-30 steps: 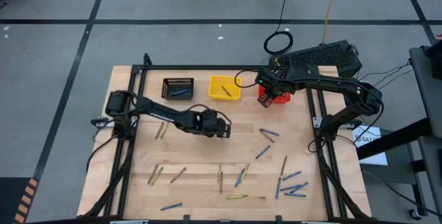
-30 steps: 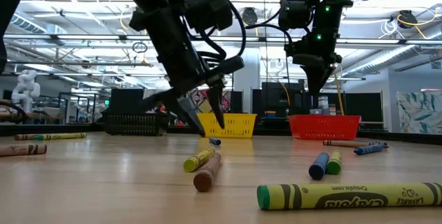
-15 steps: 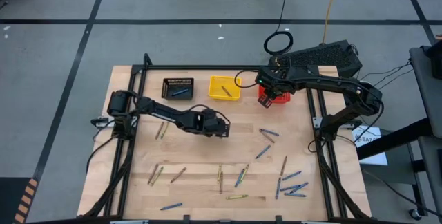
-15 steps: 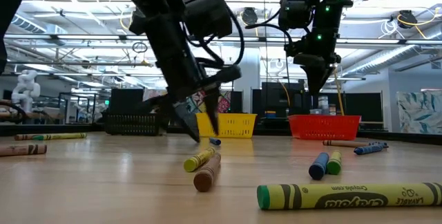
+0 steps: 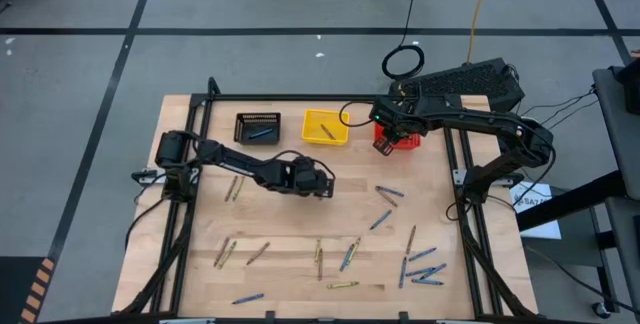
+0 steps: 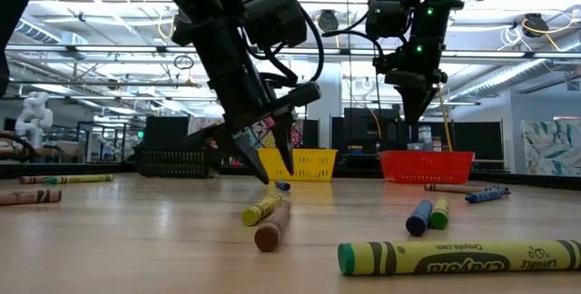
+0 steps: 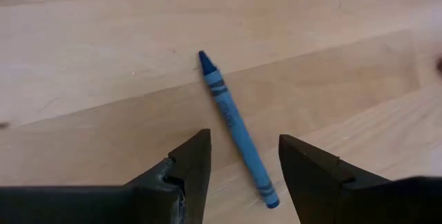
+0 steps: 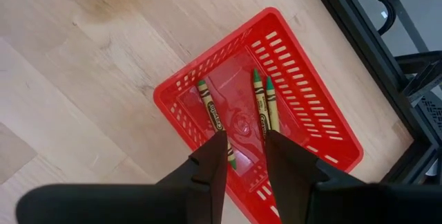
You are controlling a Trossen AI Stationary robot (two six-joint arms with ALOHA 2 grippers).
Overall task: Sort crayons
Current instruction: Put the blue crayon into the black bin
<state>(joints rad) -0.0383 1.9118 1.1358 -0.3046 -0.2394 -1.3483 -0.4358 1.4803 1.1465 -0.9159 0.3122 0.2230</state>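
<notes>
Left gripper (image 7: 238, 175), jaws part-open and empty, straddles blue crayon (image 7: 236, 126) to grab it; right gripper (image 8: 243, 156), jaws part-open and empty, above red basket (image 8: 312, 113).

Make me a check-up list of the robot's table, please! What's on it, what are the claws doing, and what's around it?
Surface: wooden table, flat, bare between the crayons.
Job's things: loose crayons scattered over the near half; one blue crayon lies under the left gripper; three greenish crayons lie in the red basket; a blue one is in the black basket, one in the yellow basket.
Clutter: nothing seen.
Grippers: left gripper open, low over the blue crayon; right gripper above the red basket, fingers apart, nothing between them.
Cables: black cable coil on the floor behind the table.
Surroundings: grey floor, black keyboard-like case at the far right corner.
</notes>
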